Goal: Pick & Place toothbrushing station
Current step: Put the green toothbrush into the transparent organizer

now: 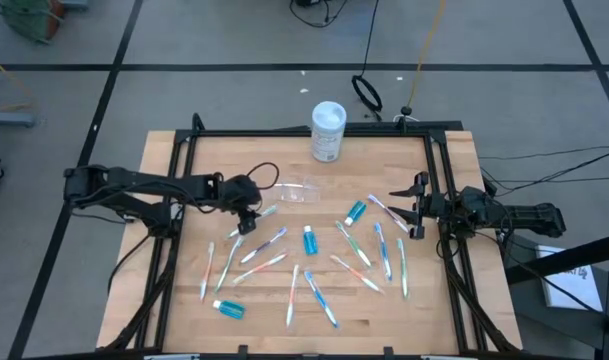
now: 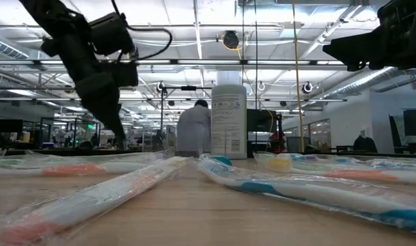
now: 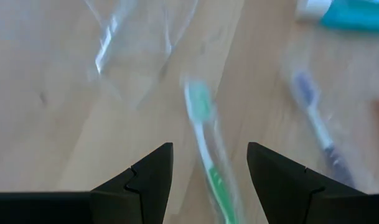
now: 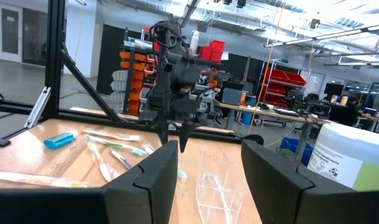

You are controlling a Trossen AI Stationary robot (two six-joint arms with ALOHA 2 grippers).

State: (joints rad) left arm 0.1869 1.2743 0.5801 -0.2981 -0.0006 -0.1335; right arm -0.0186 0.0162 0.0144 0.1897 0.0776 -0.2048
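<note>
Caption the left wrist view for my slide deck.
Open left gripper poised over a green toothbrush beside the clear cup.

The wooden counter (image 1: 184, 160) carries scattered toothbrushes (image 1: 259, 267), 3 blue toothpaste tubes (image 1: 310, 240), a clear cup (image 1: 299, 190) on its side, and an upright white container (image 1: 327, 131).

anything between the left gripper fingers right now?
Yes. In the left wrist view a green toothbrush lies on the table between the open left gripper's fingers, not yet gripped; the clear cup lies just beyond.
</note>
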